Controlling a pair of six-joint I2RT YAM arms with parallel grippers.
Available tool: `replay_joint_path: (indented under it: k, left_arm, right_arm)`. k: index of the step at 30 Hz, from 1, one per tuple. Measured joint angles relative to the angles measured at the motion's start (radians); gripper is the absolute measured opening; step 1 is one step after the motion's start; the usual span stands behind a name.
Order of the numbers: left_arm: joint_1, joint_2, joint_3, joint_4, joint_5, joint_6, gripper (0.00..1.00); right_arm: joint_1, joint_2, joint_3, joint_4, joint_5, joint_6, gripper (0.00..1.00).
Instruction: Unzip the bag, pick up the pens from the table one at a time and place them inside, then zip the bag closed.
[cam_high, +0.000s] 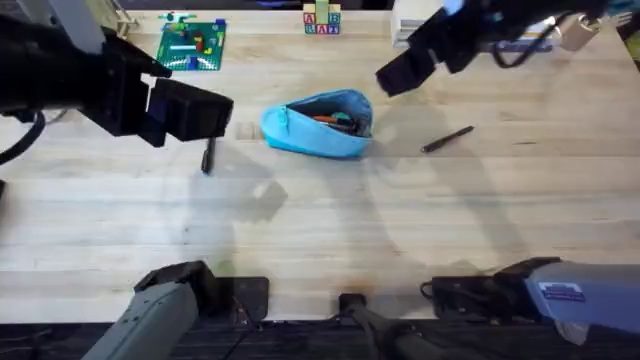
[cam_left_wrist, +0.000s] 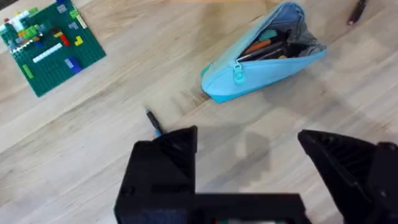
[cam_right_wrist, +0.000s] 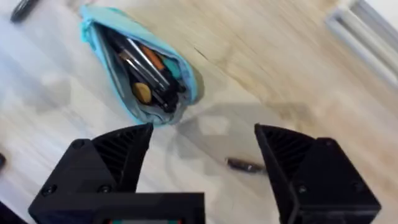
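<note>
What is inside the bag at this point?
The bag is unzipped and holds several pens, mostly black with at least one orange. Its fabric walls cover their lower parts, so an exact count cannot be made. Two more pens lie on the table.

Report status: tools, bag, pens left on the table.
Both tools open and empty, left tool, right tool. Bag unzipped, pens inside. Two pens on table: one, one. Nothing blocking.

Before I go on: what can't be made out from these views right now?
- Black pen left of the light turquoise fabric pouch: the left gripper hides one end of it, overhead and in the left wrist view.
- Number of pens inside the pouch: overlapping, blurred.
- Black pen under the right gripper: blurred, its far end behind a finger.
</note>
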Motion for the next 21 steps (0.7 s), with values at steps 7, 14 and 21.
replay_joint_path:
  k: [7,14,21]
  left_arm:
    - [0.0,0.0,0.0,0.0,0.0,0.0,0.993]
    - [0.0,0.0,0.0,0.0,0.0,0.0,0.993]
    - [0.0,0.0,0.0,0.0,0.0,0.0,0.993]
  right_arm:
    - [0.0,-0.163,0.0,-0.204,0.319,0.514,0.998]
    - [0.0,-0.167,0.0,-0.324,0.489,0.921,0.997]
    - [0.0,-0.167,0.0,-0.392,0.512,1.09,0.997]
